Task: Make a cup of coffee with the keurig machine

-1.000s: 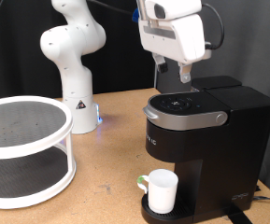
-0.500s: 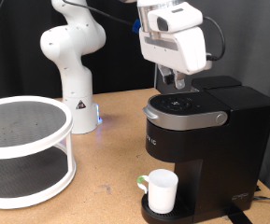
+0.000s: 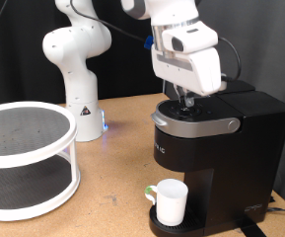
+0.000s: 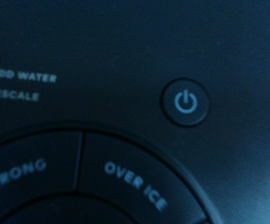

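Note:
The keurig machine, black with a silver-grey lid rim, stands at the exterior view's right with its lid down. The cup, a small white mug, sits on the drip tray under the spout. My gripper reaches down from the white hand onto the machine's top panel, its tips at or just above the buttons. The wrist view is filled by that panel at very close range: a blue-lit power button, the words ADD WATER and DESCALE, and segments marked STRONG and OVER ICE. No fingers show in the wrist view.
A white two-tier round rack stands at the exterior view's left on the wooden table. The white arm base is behind it, with a small blue light beside it. A cable runs out at the machine's lower right.
The hand has come down and slightly to the exterior view's right, from above the machine to its top panel. The mug and machine have not moved.

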Robot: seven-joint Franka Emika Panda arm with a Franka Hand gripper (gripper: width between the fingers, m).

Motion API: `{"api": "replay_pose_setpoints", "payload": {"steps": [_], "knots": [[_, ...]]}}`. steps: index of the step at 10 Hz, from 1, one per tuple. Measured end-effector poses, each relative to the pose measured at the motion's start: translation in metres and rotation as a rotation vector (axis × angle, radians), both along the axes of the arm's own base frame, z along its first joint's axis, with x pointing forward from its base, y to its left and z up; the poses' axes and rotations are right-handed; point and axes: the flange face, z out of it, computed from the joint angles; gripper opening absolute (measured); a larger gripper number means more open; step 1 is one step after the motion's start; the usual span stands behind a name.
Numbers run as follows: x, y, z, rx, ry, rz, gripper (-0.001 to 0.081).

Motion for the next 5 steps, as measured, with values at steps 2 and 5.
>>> {"api": "replay_pose_setpoints", "payload": {"steps": [2,5], "knots": [[0.0003,0.002,-0.0069,-0.002,0.011,-0.002,0.0003],[-0.0012,0.0021,-0.0074,0.008,0.045,-0.012,0.0]]}}
